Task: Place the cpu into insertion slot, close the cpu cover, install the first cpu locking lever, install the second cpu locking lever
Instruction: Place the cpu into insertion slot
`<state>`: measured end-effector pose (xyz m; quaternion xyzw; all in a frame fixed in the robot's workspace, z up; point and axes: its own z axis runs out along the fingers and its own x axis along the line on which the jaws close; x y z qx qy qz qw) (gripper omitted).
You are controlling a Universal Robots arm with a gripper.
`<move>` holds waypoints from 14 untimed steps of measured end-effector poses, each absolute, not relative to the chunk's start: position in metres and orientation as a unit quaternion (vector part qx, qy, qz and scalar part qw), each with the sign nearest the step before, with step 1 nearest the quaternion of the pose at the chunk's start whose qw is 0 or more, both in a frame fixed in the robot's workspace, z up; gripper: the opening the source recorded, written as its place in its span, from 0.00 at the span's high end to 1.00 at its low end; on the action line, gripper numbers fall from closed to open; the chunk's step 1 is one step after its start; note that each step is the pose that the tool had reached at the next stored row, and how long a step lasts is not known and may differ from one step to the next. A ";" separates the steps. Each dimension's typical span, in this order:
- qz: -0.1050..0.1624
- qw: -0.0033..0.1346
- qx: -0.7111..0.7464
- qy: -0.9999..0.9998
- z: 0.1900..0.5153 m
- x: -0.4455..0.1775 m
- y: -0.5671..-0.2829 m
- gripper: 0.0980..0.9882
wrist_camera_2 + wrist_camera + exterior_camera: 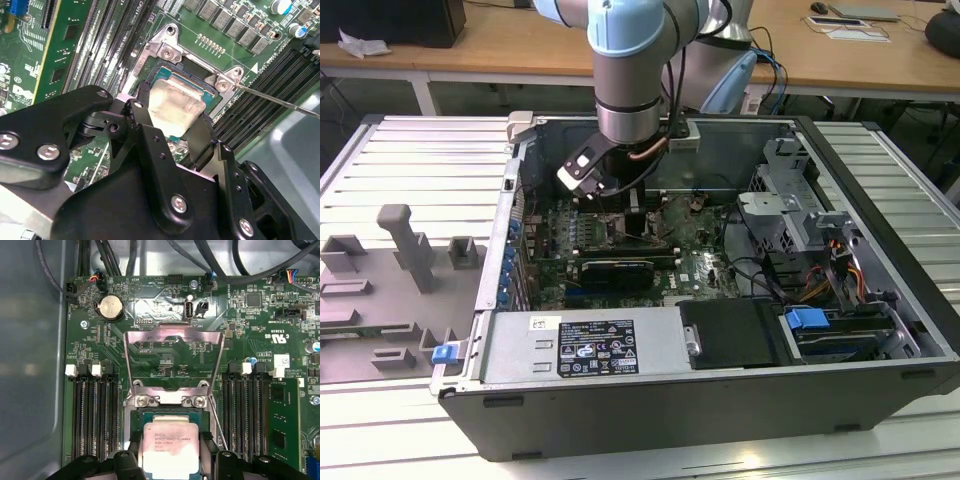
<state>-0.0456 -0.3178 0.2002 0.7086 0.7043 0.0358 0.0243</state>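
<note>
Inside the open computer case the arm reaches down to the motherboard. My gripper is shut on the cpu, a pale silvery square held by two opposite edges between black fingers. It hangs slightly tilted just over the insertion slot. In the first wrist view the cpu sits over the slot, and the cpu cover, a silvery open-centred frame, stands swung open from its hinge. A thin wire locking lever sticks out beside the slot.
Black memory slots flank the socket on both sides. A long black card, the power supply and a drive cage crowd the case. A grey fixture lies at the exterior view's left.
</note>
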 end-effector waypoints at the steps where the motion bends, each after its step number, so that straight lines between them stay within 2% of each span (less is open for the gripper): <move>1: 0.036 0.024 0.709 0.704 0.199 -0.046 -0.318 0.51; 8: 0.036 0.024 0.709 0.704 0.198 -0.046 -0.318 0.49; 9: 0.036 0.024 0.709 0.704 0.198 -0.046 -0.318 0.42; 14: 0.036 0.024 0.709 0.704 0.198 -0.046 -0.317 0.42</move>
